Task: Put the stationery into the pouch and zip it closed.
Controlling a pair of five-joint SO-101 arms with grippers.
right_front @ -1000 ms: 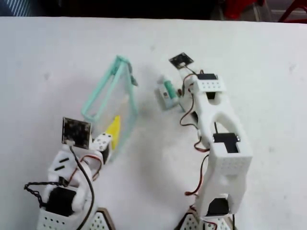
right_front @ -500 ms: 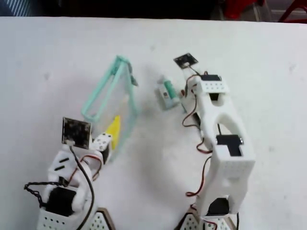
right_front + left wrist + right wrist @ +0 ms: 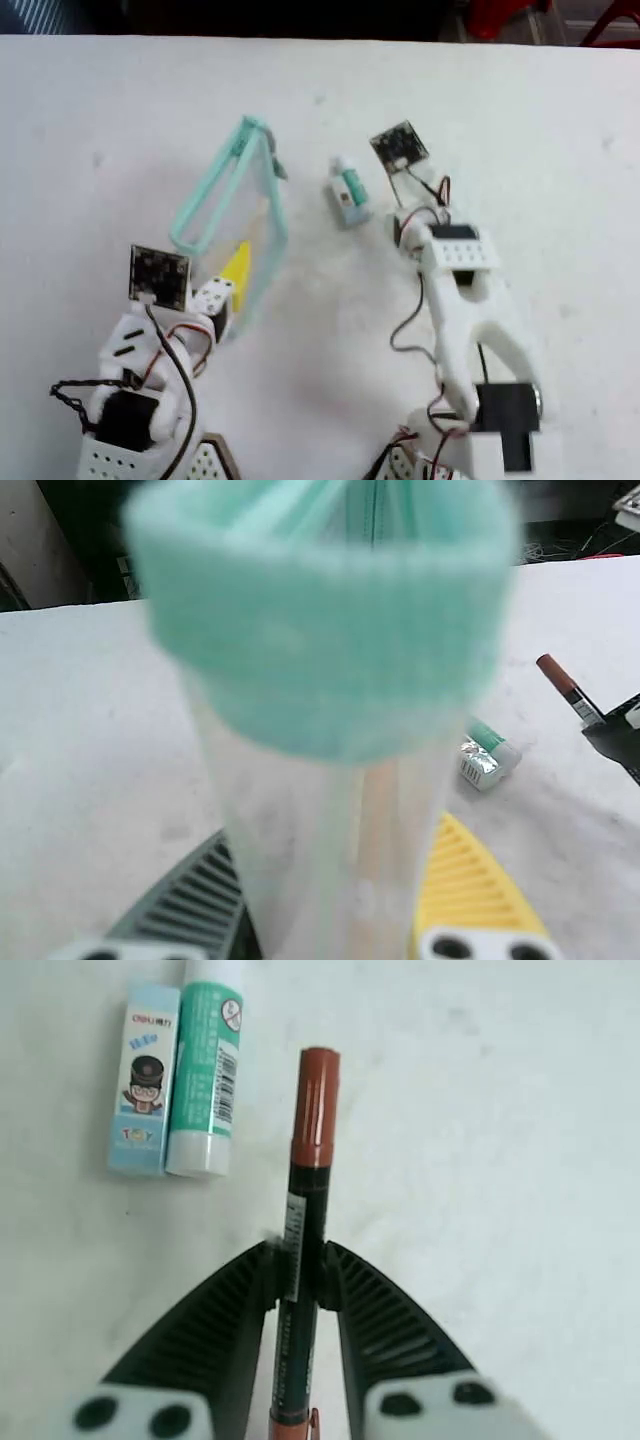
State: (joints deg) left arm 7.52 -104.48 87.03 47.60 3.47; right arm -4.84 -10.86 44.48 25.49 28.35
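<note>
We see the left claw (image 3: 330, 920) clamped shut on the clear, green-edged pouch (image 3: 232, 205), which stands on edge on the table (image 3: 520, 110) with its mouth gaping. What lies inside we cannot tell. The right claw (image 3: 300, 1272) pinches a brown marker (image 3: 314, 1130), apart from the pouch. A glue stick (image 3: 206, 1080) and an eraser (image 3: 145, 1080) lie side by side between them.

1. Setting: a robotics lab or workshop bench.
2. Plain white matte tabletop (image 3: 560, 120), lying beneath and all around both sets of jaws.
3. Two white 3D-printed plastic arms (image 3: 470, 300), with loose black and red wires (image 3: 181, 385) trailing behind the jaws.
4. Bare black square circuit-board cameras (image 3: 158, 275), mounted above the jaws.
5. Dark room edge with thin tangled cables (image 3: 560, 545) and a red tubular frame (image 3: 505, 15), well beyond the jaws.
</note>
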